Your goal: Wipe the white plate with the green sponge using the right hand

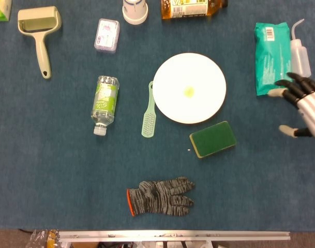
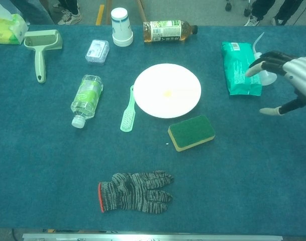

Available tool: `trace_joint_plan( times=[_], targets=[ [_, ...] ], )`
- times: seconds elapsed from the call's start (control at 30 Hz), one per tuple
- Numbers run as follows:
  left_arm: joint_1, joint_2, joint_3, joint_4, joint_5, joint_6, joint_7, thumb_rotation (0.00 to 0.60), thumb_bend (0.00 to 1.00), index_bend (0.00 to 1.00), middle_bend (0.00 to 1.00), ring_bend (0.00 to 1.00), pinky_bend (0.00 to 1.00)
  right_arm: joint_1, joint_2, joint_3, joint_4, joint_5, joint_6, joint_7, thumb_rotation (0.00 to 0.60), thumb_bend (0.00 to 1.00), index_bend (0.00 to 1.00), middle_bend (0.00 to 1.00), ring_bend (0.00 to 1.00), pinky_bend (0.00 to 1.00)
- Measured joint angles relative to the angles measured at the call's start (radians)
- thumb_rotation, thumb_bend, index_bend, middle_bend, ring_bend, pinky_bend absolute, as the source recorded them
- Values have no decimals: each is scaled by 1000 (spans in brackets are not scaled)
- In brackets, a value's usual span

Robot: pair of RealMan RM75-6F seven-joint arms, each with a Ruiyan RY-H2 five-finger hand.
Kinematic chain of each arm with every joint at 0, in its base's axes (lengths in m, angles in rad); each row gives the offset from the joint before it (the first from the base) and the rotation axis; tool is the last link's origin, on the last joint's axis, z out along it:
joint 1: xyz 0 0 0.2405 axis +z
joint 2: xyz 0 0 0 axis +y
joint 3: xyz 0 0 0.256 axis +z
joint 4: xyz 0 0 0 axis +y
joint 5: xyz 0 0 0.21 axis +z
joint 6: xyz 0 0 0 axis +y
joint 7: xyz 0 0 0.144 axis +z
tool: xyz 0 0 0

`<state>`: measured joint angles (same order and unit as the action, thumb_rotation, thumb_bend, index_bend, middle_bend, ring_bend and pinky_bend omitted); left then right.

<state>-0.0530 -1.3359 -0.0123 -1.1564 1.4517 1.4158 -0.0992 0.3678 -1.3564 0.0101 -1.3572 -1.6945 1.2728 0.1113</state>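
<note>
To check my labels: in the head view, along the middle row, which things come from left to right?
Water bottle → green brush → white plate → green sponge → teal wipes pack → right hand, open, holding nothing.

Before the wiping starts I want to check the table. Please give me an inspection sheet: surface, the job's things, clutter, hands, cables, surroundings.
Surface: blue cloth table, metal rail along the near edge.
Job's things: white plate with a small yellow spot at its middle; green sponge lying just off the plate's near right rim.
Clutter: brush, water bottle, knit glove, lint roller, wipes pack, squeeze bottle, paper cup, tea bottle, small clear box.
Hands: right hand at the right edge, fingers spread, holding nothing, apart from the sponge; left hand nothing seen.
Cables: nothing seen.
Surroundings: people's feet on the floor beyond the table in the chest view.
</note>
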Motion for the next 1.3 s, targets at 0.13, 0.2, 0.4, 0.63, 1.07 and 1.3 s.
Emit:
trace_joint_plan(
  times=[0.13, 0.2, 0.4, 0.63, 1.07, 1.3],
  targets=[
    [2, -3, 2, 5, 4, 3, -3, 600, 203, 155, 22, 28, 270, 30, -4, -10, -9, -15, -32, 9, 600, 0, 307, 246, 114, 223],
    [2, -6, 2, 9, 4, 2, -6, 600, 203, 155, 22, 28, 270, 43, -9, -14, -10, -18, -48, 11, 600, 0, 307, 246, 114, 223],
    [1, -10, 2, 19, 2, -6, -15, 600, 202, 155, 22, 28, 270, 84, -42, -28, 5, -21, -111, 27, 600, 0, 307, 246, 114, 223],
    [3, -15, 2, 36, -1, -10, -31, 600, 202, 155, 22, 28, 270, 127, -95, -50, 47, -24, -170, 46, 600, 0, 307, 245, 114, 223],
    [6, -23, 1, 58, -3, -15, -52, 600, 202, 155, 22, 29, 270, 167, -131, -75, 65, -37, -192, 69, 600, 0, 300, 221, 115, 223],
    [7, -27, 2, 68, -3, -19, -60, 600, 202, 155, 22, 28, 270, 178, -129, -90, 55, -25, -217, 56, 600, 0, 270, 207, 114, 223]
  ],
)
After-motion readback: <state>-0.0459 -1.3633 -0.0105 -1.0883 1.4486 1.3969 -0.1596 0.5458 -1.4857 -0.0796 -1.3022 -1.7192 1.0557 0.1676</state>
